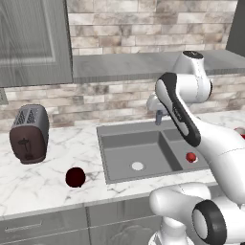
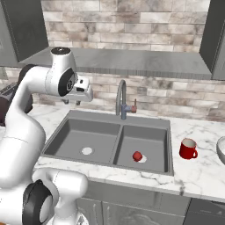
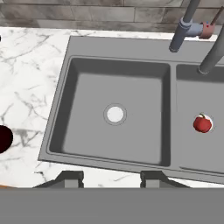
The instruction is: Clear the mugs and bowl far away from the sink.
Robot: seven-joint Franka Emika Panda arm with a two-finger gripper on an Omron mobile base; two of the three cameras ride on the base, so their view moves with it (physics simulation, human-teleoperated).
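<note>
The dark maroon mug (image 1: 75, 177) stands on the marble counter left of the sink (image 1: 139, 148), and shows at the left edge of the hand view (image 3: 3, 138). The bright red mug (image 2: 188, 149) stands on the counter right of the sink (image 2: 110, 140), with the pale bowl (image 2: 221, 150) cut off by the frame edge beyond it. My gripper (image 2: 71, 101) hovers high over the sink's left basin (image 3: 115, 114). It is open (image 3: 111, 179), its fingertips (image 3: 72, 178) apart with nothing between them, well away from both mugs and the bowl.
A small round red fruit (image 3: 202, 124) lies in the right basin. The slim tap (image 2: 121, 100) with its red lever rises behind the sink. A dark toaster (image 1: 28, 134) stands at the far left of the counter. A shelf and cabinets hang above.
</note>
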